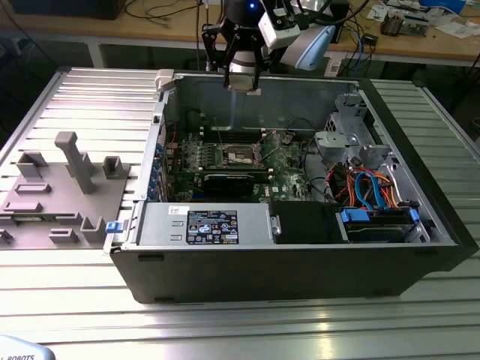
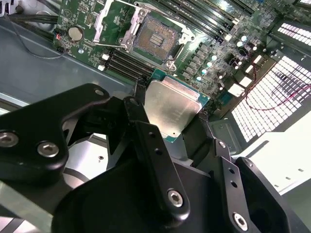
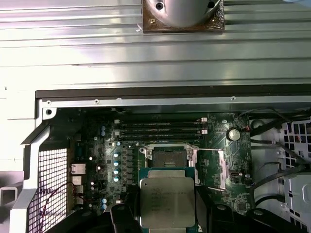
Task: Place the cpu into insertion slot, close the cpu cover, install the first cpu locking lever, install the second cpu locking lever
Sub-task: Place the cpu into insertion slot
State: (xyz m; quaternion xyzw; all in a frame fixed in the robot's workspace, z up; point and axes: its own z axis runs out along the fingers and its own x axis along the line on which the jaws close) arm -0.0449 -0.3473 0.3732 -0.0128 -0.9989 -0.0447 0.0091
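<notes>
Slatted table (image 1: 225,330), open computer case (image 1: 262,274): gripper (image 2: 170,114) clenched on the cpu (image 2: 172,104), high above the motherboard's (image 3: 214,124) insertion slot (image 2: 155,39); best kept level and square.

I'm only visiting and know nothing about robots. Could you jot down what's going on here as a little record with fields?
gripper: shut on the cpu, above the open computer case
cpu: held by its edges, silvery face showing, not in the slot
insertion slot: empty, on the green motherboard
cpu cover: swung open beside the slot
</notes>
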